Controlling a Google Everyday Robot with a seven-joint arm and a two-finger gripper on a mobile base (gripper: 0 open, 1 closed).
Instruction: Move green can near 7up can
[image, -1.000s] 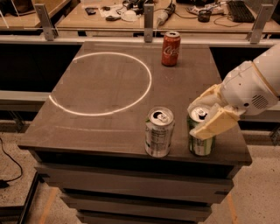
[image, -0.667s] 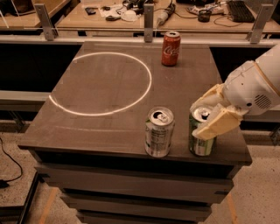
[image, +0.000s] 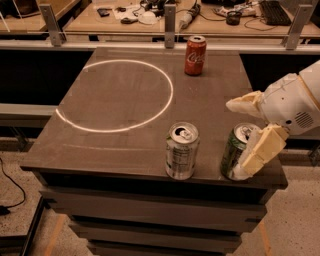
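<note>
The green can (image: 231, 156) stands upright near the table's front right corner. The 7up can (image: 182, 152), silver-white with a small-print label, stands upright just left of it, a small gap between them. My gripper (image: 250, 128) reaches in from the right and straddles the green can. One cream finger (image: 261, 151) lies across the can's front right side; the other (image: 241, 104) is behind the can and apart from it. The gripper is open.
A red Coca-Cola can (image: 195, 56) stands at the table's back, right of centre. A white circle (image: 170, 95) is marked on the dark table (image: 100, 150). Both near cans stand close to the front edge. Cluttered benches lie behind.
The fingers have spread much wider around the green can and the arm has shifted slightly right. The green can has shifted slightly right; the other cans have not moved.
</note>
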